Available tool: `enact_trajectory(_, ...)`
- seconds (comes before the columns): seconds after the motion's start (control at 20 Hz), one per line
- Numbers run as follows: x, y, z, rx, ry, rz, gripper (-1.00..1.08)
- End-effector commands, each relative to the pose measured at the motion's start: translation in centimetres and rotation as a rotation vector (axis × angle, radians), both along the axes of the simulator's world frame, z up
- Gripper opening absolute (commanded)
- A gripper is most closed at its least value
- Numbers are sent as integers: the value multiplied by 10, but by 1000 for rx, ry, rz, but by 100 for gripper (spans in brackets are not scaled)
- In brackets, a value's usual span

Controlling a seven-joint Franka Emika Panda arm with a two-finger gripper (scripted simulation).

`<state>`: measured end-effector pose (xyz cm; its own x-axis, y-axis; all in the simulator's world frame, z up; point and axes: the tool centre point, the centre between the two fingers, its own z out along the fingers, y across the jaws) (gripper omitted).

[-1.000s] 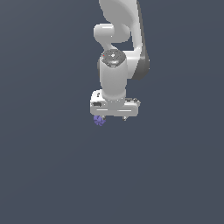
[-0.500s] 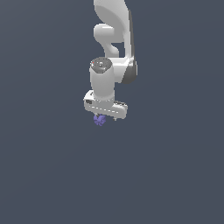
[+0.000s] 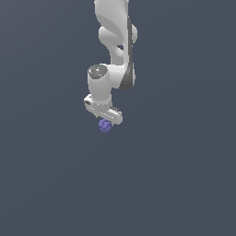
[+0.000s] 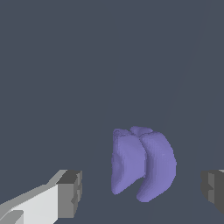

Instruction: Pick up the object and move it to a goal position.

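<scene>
Purple and lumpy, the object (image 4: 142, 164) sits between the open gripper's (image 4: 142, 192) fingers (image 4: 70, 192), seemingly untouched, so closing off-centre could squirt it out.

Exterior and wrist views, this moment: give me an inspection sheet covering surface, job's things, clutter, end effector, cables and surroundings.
Surface: plain dark grey-blue ground, unmarked; no edge in view.
Job's things: purple-blue lumpy blob, seen just below the end effector in the exterior view; no goal marker seen.
Clutter: nothing seen.
End effector: white end effector open, grey pads on either side of the blob, with a gap on both sides; not touching it in the wrist view.
Cables: nothing seen.
Surroundings: only the white Panda arm coming down from the top of the exterior view; nothing else seen.
</scene>
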<state>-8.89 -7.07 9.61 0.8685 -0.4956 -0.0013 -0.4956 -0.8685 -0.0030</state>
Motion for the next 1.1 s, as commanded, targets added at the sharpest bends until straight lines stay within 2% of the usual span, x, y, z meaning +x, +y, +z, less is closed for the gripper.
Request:
enact_trajectory(0.0,-7,-5,-4,-2,0,-31,100)
enact_trajectory(0.45,-9,-7,-10,-3,1,-43,100)
enact_trajectory(1.05,-11,-7,-54,-3,1,-48,100)
